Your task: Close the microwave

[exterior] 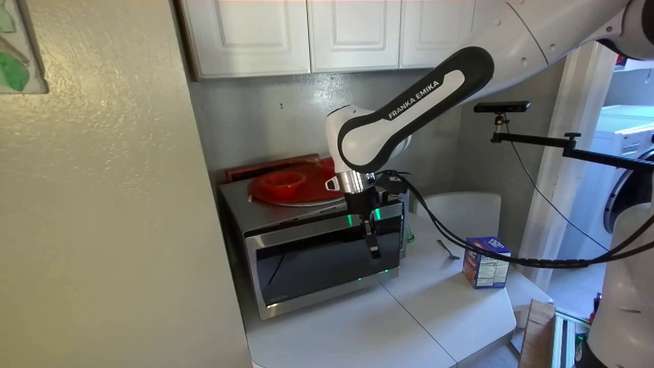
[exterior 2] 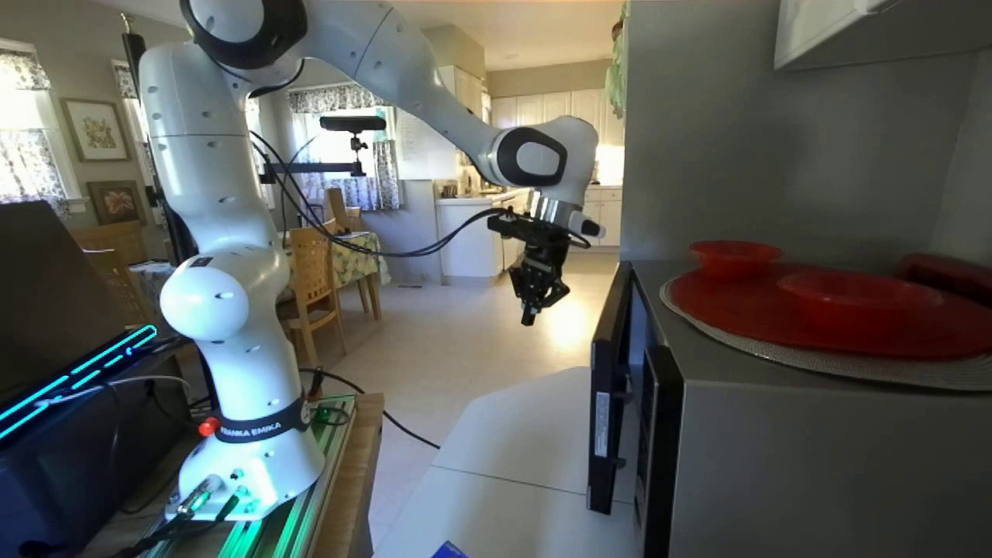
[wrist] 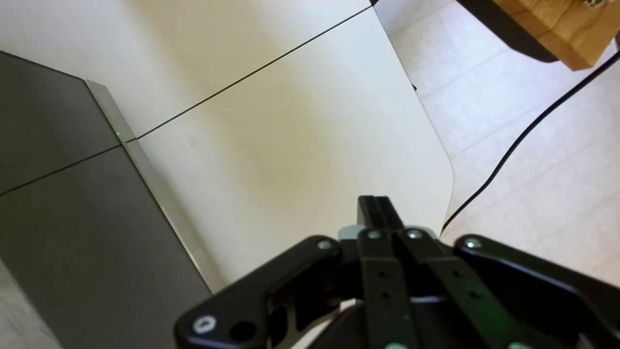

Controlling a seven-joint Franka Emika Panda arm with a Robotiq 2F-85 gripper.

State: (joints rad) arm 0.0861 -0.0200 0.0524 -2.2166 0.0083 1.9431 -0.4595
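The microwave (exterior: 230, 207) stands on a white table; its grey side shows in an exterior view (exterior 2: 821, 457). Its dark glass door (exterior: 311, 266) is partly open, with a gap between door (exterior 2: 607, 411) and body. The door's dark face lies at the left in the wrist view (wrist: 97, 218). My gripper (exterior: 376, 253) points down in front of the door, apart from it, as an exterior view (exterior 2: 528, 318) shows. In the wrist view its fingertips (wrist: 374, 199) are together with nothing between them. The door's inner side is mostly hidden.
Red dishes (exterior 2: 860, 298) lie on top of the microwave. A blue snack box (exterior: 486, 263) and a spoon (exterior: 448, 250) are on the white table (exterior: 357, 327). White cabinets (exterior: 352, 38) hang above. Black cables (exterior: 552, 263) hang from my arm. A camera mount (exterior: 572, 145) stands beside it.
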